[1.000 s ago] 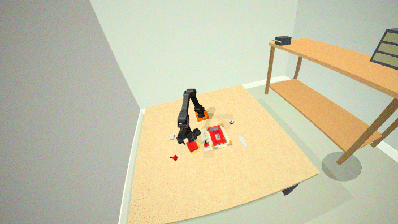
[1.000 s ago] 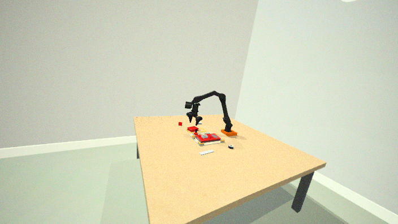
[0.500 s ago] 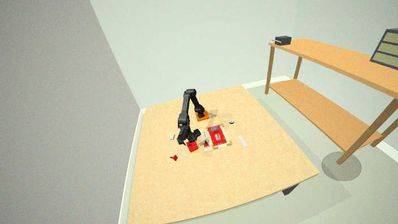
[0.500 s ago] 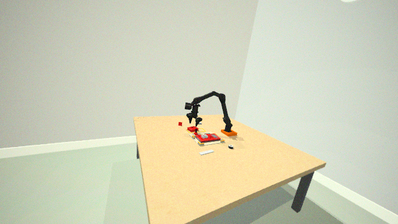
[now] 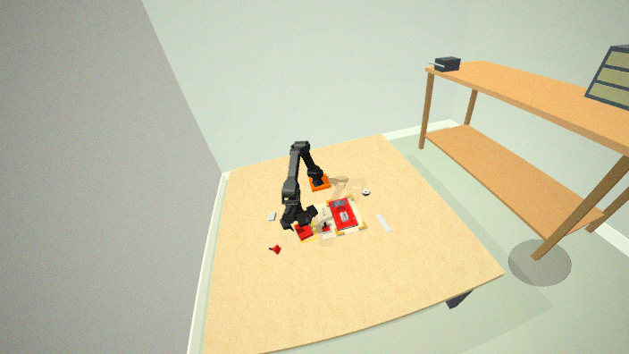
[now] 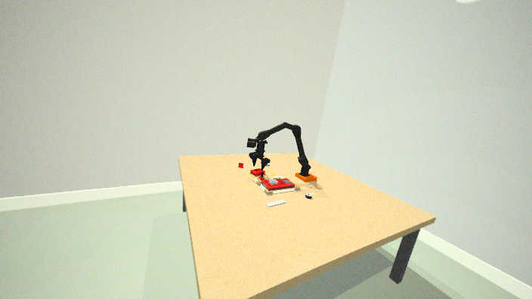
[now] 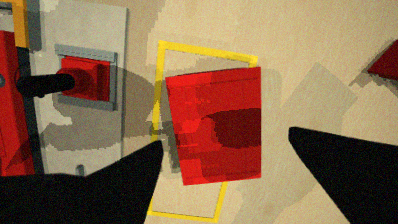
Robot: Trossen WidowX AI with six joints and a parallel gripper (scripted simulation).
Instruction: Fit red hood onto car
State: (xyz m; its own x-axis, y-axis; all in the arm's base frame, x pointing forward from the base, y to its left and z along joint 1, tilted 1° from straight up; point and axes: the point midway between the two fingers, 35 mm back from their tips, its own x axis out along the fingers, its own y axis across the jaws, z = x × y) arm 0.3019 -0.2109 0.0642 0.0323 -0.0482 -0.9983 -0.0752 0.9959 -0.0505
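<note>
The red hood [image 5: 306,231] [image 6: 257,172] [image 7: 217,125] lies flat on the table, partly inside a yellow outline [image 7: 205,50]. My gripper [image 5: 299,224] [image 6: 261,164] [image 7: 225,140] is open. It hangs a little above the hood, pointing down, with one finger on each side of it. Neither finger touches the hood. The red chassis [image 5: 341,211] [image 6: 279,184] [image 7: 7,100] sits in its jig [image 5: 363,225] to the right of the hood in the top view. A grey engine block [image 5: 343,216] [image 6: 273,182] is on it. The pegs are too small to see.
A grey plate with a small red part and a black knob [image 7: 85,77] lies between hood and chassis. A small red piece [image 5: 276,249] [image 6: 241,164] [image 7: 385,62], a grey strip [image 5: 382,223] [image 6: 276,203] and a wheel [image 5: 365,192] [image 6: 308,195] lie loose. The arm's orange base [image 5: 319,184] [image 6: 306,176] stands behind the jig.
</note>
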